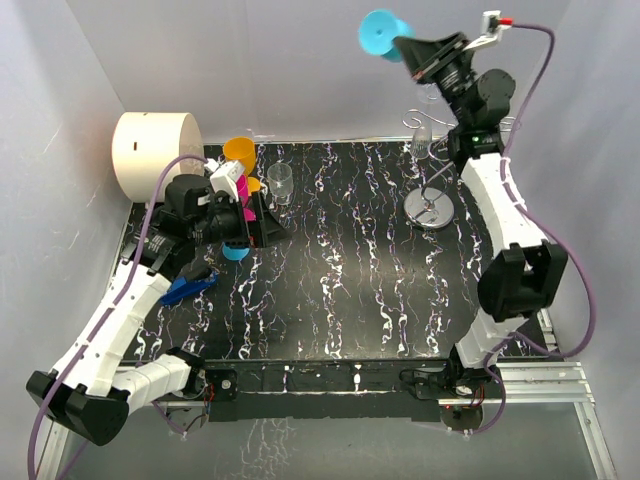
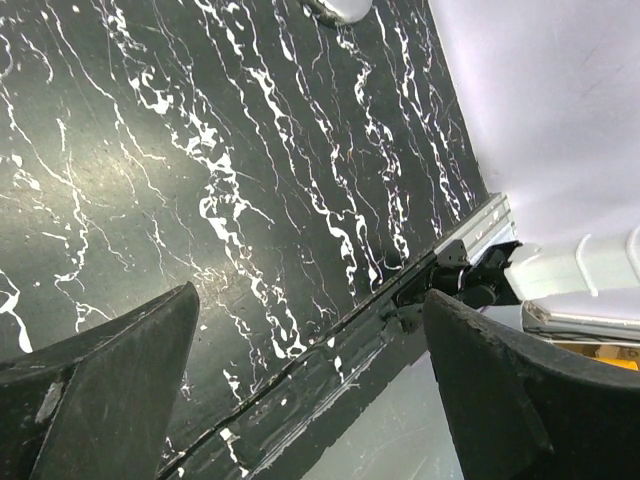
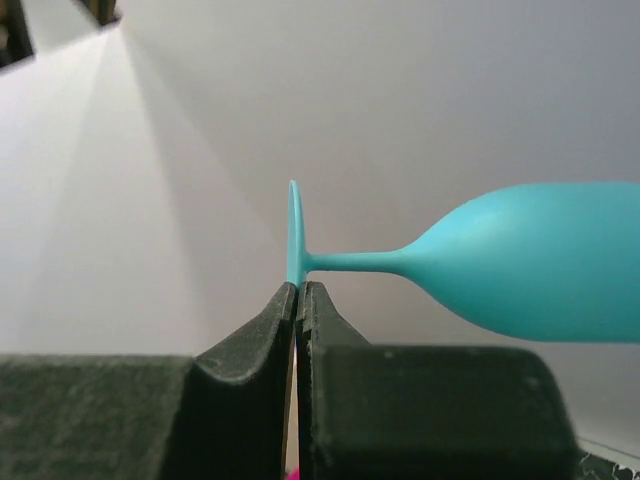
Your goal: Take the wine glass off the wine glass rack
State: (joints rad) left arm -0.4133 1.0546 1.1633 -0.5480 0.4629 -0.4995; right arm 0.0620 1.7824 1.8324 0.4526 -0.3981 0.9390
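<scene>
The right gripper (image 3: 298, 292) pinches the teal glass (image 3: 540, 260) by the edge of its foot, high over the far right of the table (image 1: 350, 300) and clear of the rack (image 1: 428, 208) below. With so thin a hold (only the foot's rim sits between the fingers), I judge a slow, level descent safest, landing well apart from the rack. The left gripper (image 2: 310, 296) hangs spread and empty at the left.

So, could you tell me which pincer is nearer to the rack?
Right. The right pincer hangs raised above the rack, clamped on the foot of the teal glass; the left pincer sits open far off to the rack's left, by the cups.
</scene>
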